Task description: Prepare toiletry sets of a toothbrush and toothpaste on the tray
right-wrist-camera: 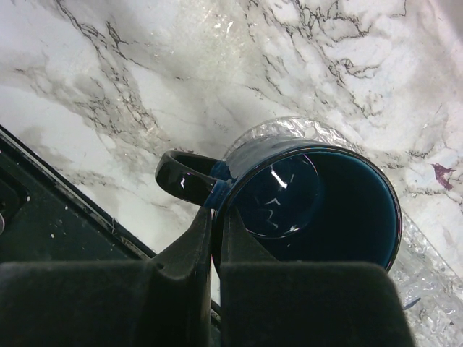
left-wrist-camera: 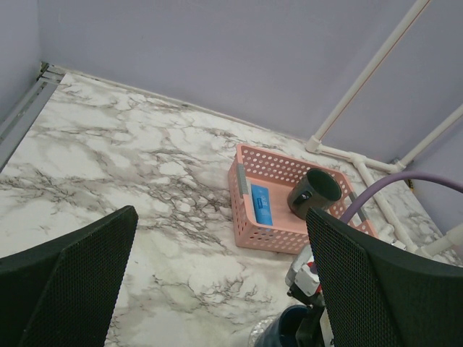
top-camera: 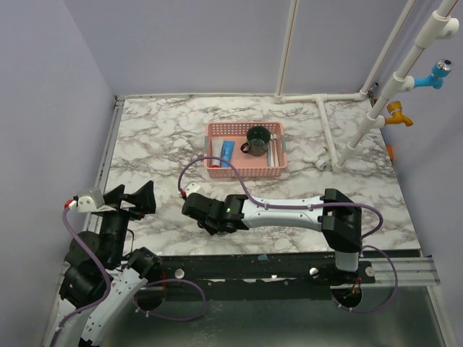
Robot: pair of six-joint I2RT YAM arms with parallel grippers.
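Green mug (top-camera: 257,139), blue tube (top-camera: 227,150) inside pink basket (top-camera: 249,172).

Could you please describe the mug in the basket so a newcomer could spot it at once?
On the marble table, find the pink basket near the middle. The dark mug sits in its right half, beside a flat blue tube. The only other mug, the navy mug, is held by the right gripper near the front edge.

- The navy mug (right-wrist-camera: 318,210) stood upright on the clear tray (right-wrist-camera: 423,285), over the marble table (right-wrist-camera: 145,72).
- The right gripper (right-wrist-camera: 215,224) pinched its rim beside the handle (right-wrist-camera: 181,177), one finger inside, one outside.
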